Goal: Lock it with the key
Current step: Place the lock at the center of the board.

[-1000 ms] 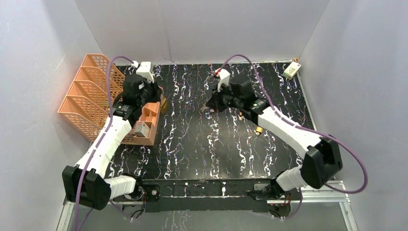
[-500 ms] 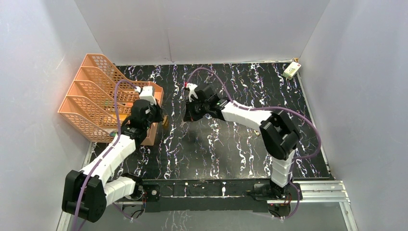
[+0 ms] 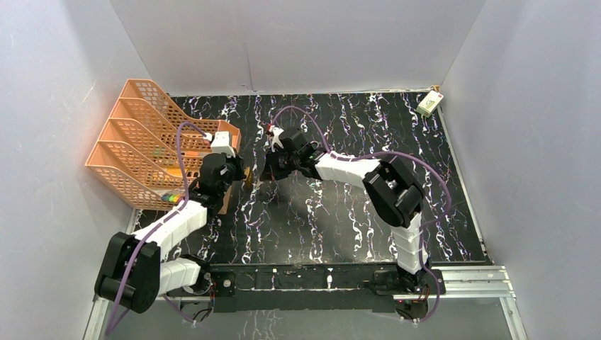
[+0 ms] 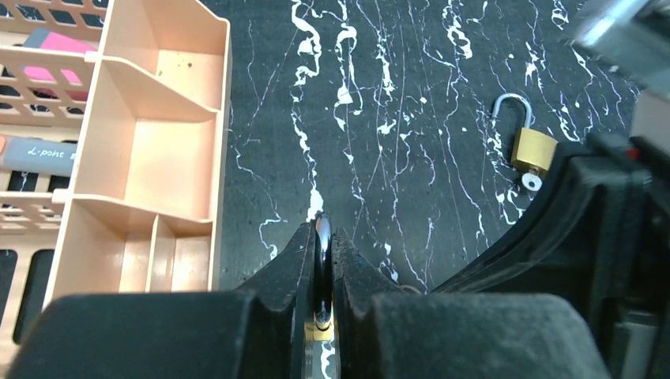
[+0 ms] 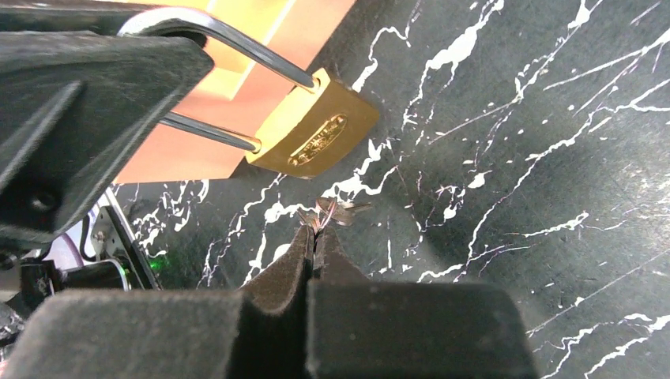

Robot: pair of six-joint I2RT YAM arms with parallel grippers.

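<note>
Black white-veined marble-pattern worktop (image 3: pixel 319 212), grey walls (image 3: pixel 283 42); left tool (image 4: pixel 321 230) gripped brass padlock (image 5: pixel 312 134) by shackle; right tool (image 5: pixel 314 235) pinched small metal key (image 5: pixel 336 212).

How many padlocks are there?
2. One big padlock is held by its shackle in the left pincer; a small open one lies on the table. More may be hidden.

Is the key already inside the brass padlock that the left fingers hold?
No: in the right wrist view the key, pinched by the right fingers, is clearly apart from the brass padlock.
</note>
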